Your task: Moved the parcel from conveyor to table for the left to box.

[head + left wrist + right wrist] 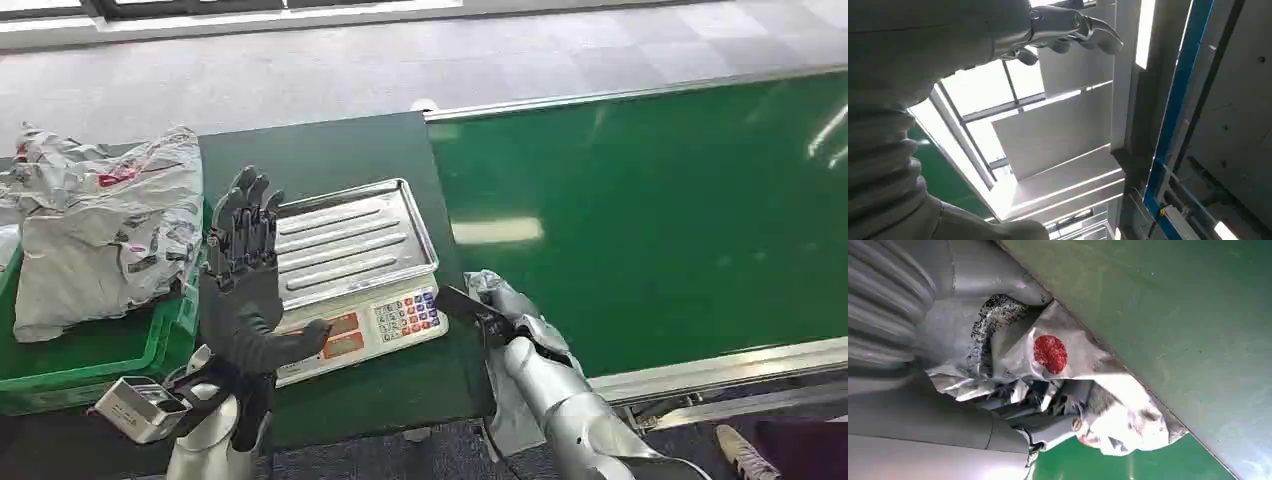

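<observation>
Green plastic crate (90, 365): far left on the dark desk (330, 150), holding crumpled grey plastic mail bags (100, 225).
Left robot hand (245, 270): raised upright in front of the crate's right edge, fingers (245, 215) straight and apart, holding nothing.
Silver-trayed weighing scale with white keypad (355, 275): on the desk, just right of the left robot hand.
Right robot hand (510, 315): at the seam between desk and green conveyor belt (660, 220), clamped on the parcel.
Crumpled grey plastic parcel with red round mark (1058, 360): in the right robot hand, at the belt's near-left edge.
</observation>
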`<state>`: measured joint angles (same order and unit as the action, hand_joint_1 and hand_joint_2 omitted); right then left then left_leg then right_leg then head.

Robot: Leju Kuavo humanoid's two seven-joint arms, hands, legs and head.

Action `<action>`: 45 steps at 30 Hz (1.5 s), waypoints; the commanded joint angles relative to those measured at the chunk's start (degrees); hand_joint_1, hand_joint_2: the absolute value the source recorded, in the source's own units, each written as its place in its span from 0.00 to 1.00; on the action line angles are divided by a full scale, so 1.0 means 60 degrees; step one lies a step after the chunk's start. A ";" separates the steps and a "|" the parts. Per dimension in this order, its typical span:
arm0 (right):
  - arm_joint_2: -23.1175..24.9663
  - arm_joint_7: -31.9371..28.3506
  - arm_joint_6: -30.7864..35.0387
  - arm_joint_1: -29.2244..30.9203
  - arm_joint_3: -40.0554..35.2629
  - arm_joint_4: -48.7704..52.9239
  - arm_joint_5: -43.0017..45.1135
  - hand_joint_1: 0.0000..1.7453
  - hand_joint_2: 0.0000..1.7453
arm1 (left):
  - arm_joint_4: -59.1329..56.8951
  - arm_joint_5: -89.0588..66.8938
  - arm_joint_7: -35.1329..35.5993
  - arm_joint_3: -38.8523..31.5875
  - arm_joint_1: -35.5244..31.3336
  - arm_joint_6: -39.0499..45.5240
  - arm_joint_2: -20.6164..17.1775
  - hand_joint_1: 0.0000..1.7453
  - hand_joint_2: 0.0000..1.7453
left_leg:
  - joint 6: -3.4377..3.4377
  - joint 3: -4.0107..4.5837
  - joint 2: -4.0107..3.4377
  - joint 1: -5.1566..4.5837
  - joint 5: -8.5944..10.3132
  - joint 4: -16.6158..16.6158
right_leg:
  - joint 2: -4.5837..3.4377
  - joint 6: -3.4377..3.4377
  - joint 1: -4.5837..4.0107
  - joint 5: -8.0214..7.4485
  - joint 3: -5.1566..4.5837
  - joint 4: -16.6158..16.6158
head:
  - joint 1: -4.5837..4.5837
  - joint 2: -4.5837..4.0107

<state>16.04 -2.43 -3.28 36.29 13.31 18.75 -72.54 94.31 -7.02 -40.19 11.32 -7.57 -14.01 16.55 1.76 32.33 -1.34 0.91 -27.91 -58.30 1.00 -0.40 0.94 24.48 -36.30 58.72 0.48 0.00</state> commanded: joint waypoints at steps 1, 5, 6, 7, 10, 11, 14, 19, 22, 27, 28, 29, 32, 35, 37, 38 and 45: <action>-0.0035 -0.0112 -0.0049 -0.0030 -0.0366 -0.0598 0.0065 1.00 1.00 | -0.0417 0.0045 0.0032 -0.0100 -0.0265 0.0272 -0.0196 0.00 1.00 | -0.0009 -0.0018 0.0016 0.0001 -0.0001 0.0012 | -0.0001 0.0005 -0.0001 0.0003 0.0020 -0.0011 | 0.0000 0.0000; 0.0000 -0.0184 0.0074 -0.0070 -0.0412 -0.0551 0.0089 1.00 1.00 | -0.0326 0.0052 0.0032 -0.0078 -0.0188 0.0408 -0.0233 0.00 1.00 | -0.0010 -0.0023 0.0019 0.0004 0.0001 0.0021 | -0.0005 0.0010 -0.0004 0.0001 0.0025 -0.0021 | 0.0000 0.0000; 0.0003 -0.0271 0.0173 -0.0075 -0.0452 -0.0512 0.0103 1.00 1.00 | -0.0301 0.0076 0.0032 -0.0060 -0.0168 0.0459 -0.0255 0.00 1.00 | -0.0014 -0.0032 0.0023 0.0004 0.0004 0.0031 | -0.0007 0.0013 -0.0005 -0.0001 0.0034 -0.0031 | 0.0000 0.0000; 0.0032 -0.0422 0.0311 -0.0062 -0.0479 -0.0439 0.0139 1.00 1.00 | -0.0252 0.0076 0.0032 -0.0054 -0.0125 0.0515 -0.0280 0.00 1.00 | -0.0010 -0.0022 0.0018 0.0005 0.0001 0.0020 | -0.0006 0.0011 -0.0005 0.0001 0.0024 -0.0020 | 0.0000 0.0000; 0.0172 -0.1426 0.1008 0.0018 -0.0542 0.0042 0.0446 1.00 1.00 | -0.0059 0.0077 0.0032 -0.0053 0.0027 0.0716 -0.0382 0.00 1.00 | -0.0012 -0.0025 0.0009 0.0003 0.0002 0.0027 | -0.0019 0.0013 -0.0002 -0.0003 0.0023 -0.0024 | 0.0000 0.0000; 0.0221 -0.1793 0.1174 0.0033 -0.0571 0.0228 0.0561 1.00 1.00 | 0.0007 0.0080 0.0032 -0.0052 0.0069 0.0763 -0.0413 0.00 1.00 | -0.0009 -0.0011 -0.0003 0.0002 -0.0002 0.0014 | -0.0023 0.0011 -0.0001 -0.0002 0.0006 -0.0011 | 0.0000 0.0000; 0.0500 -0.2652 0.1797 -0.0225 -0.1136 0.2155 0.1272 1.00 1.00 | 0.0371 0.0124 0.0032 -0.0051 0.0352 0.0994 -0.0556 0.00 1.00 | -0.0011 -0.0008 -0.0034 0.0005 -0.0005 0.0018 | -0.0056 0.0016 -0.0002 -0.0009 -0.0005 -0.0011 | 0.0000 0.0000; 0.0194 -0.2285 0.2021 -0.2079 -0.3114 0.7595 0.2922 1.00 1.00 | 0.0637 0.0133 0.0032 -0.0055 0.0577 0.1182 -0.0623 0.00 1.00 | 0.0019 0.0081 -0.0083 0.0021 -0.0020 0.0020 | -0.0086 0.0042 0.0010 -0.0012 -0.0041 -0.0001 | 0.0004 0.0000; 0.0151 -0.2161 0.1979 -0.2224 -0.3219 0.7987 0.2993 1.00 1.00 | 0.0644 0.0134 0.0032 -0.0047 0.0584 0.1188 -0.0626 0.00 1.00 | 0.0024 0.0010 -0.0009 0.0015 -0.0002 0.0017 | -0.0019 0.0045 -0.0009 0.0004 -0.0039 0.0007 | 0.0000 0.0000; 0.0096 -0.2171 0.1996 -0.2310 -0.3297 0.7992 0.2997 1.00 1.00 | 0.0620 0.0127 0.0032 -0.0035 0.0564 0.1198 -0.0612 0.00 1.00 | 0.0025 0.0011 -0.0017 0.0021 0.0000 0.0023 | -0.0032 0.0042 -0.0017 -0.0007 -0.0028 -0.0004 | 0.0000 0.0000; 0.0096 -0.2171 0.1996 -0.2310 -0.3297 0.7992 0.2997 1.00 1.00 | 0.0620 0.0127 0.0032 -0.0035 0.0564 0.1198 -0.0612 0.00 1.00 | 0.0025 0.0013 -0.0014 0.0018 0.0000 0.0021 | -0.0032 0.0041 -0.0016 -0.0006 -0.0029 -0.0002 | 0.0000 0.0000; 0.0096 -0.2171 0.1996 -0.2310 -0.3297 0.7992 0.2997 1.00 1.00 | 0.0620 0.0127 0.0032 -0.0035 0.0564 0.1198 -0.0612 0.00 1.00 | 0.0027 0.0020 -0.0021 0.0016 -0.0002 0.0017 | -0.0036 0.0040 -0.0013 -0.0008 -0.0034 0.0001 | 0.0000 0.0000; 0.0096 -0.2171 0.1996 -0.2310 -0.3297 0.7992 0.2997 1.00 1.00 | 0.0620 0.0127 0.0032 -0.0035 0.0564 0.1198 -0.0612 0.00 1.00 | 0.0027 0.0013 -0.0028 0.0012 -0.0004 0.0018 | -0.0040 0.0039 -0.0009 -0.0009 -0.0026 0.0000 | 0.0000 0.0000; -0.0033 -0.2296 0.2820 -0.2753 -0.3680 0.9321 0.3339 1.00 1.00 | 0.0638 0.0132 0.0032 -0.0009 0.0561 0.1235 -0.0600 0.00 1.00 | 0.0020 0.0002 -0.0013 0.0013 0.0000 0.0028 | -0.0037 0.0042 -0.0010 -0.0010 -0.0012 -0.0011 | 0.0000 0.0000; -0.0142 -0.1938 0.2864 -0.3160 -0.3946 1.0533 0.3255 1.00 1.00 | 0.0633 0.0098 0.0032 -0.0007 0.0565 0.1225 -0.0548 0.00 1.00 | 0.0019 0.0007 -0.0001 0.0010 -0.0002 0.0023 | -0.0025 0.0042 -0.0008 -0.0003 -0.0017 -0.0004 | 0.0000 0.0000; -0.0143 -0.1852 0.2942 -0.3275 -0.4010 1.1027 0.3296 1.00 1.00 | 0.0631 0.0086 0.0032 -0.0001 0.0557 0.1205 -0.0522 0.00 1.00 | 0.0013 0.0002 0.0022 0.0013 -0.0003 0.0029 | -0.0011 0.0044 -0.0011 0.0003 -0.0005 -0.0013 | 0.0000 0.0000; 0.0309 -0.2193 0.4250 -0.1031 -0.4229 0.8594 0.3950 1.00 1.00 | -0.0033 0.0228 0.0032 0.0343 -0.0009 0.0734 -0.0306 0.00 1.00 | 0.0013 0.0016 -0.0023 0.0008 -0.0003 0.0009 | -0.0049 0.0037 -0.0006 -0.0013 -0.0031 0.0002 | 0.0000 0.0000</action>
<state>17.81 -12.74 18.37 17.43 -7.91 80.72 -52.83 99.47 -6.34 -40.24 11.32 -3.73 -7.37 14.91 1.96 32.47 -1.55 1.00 -27.95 -58.25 0.80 -0.19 0.87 24.45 -36.54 58.76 0.48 0.00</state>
